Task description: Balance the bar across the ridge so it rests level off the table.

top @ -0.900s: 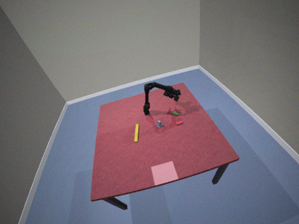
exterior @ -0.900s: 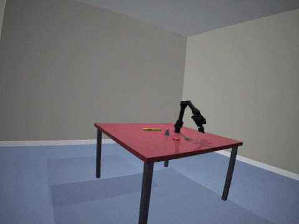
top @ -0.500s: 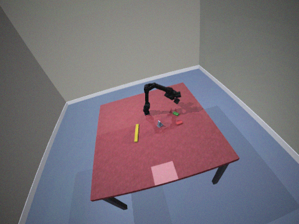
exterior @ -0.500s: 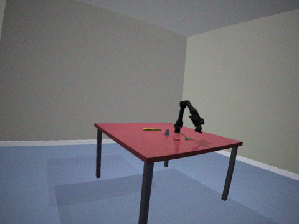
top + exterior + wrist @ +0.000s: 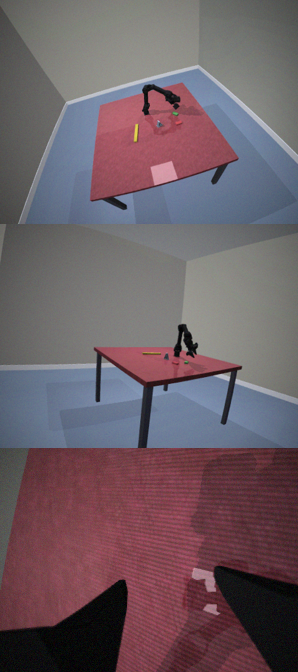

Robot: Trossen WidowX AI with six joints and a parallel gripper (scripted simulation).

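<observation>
The yellow bar lies flat on the red table, left of the ridge. The small grey ridge stands upright on the table with nothing across its top. My gripper is open and empty. It hangs above the table on the far side of the ridge from the bar, near the green block. The wrist view shows only the two dark fingers, table surface, shadows and pale patches; neither bar nor ridge is seen there.
A green block lies just below and in front of the gripper. A red block lies right of the ridge in the top view. A pale square patch shows at the table's front edge.
</observation>
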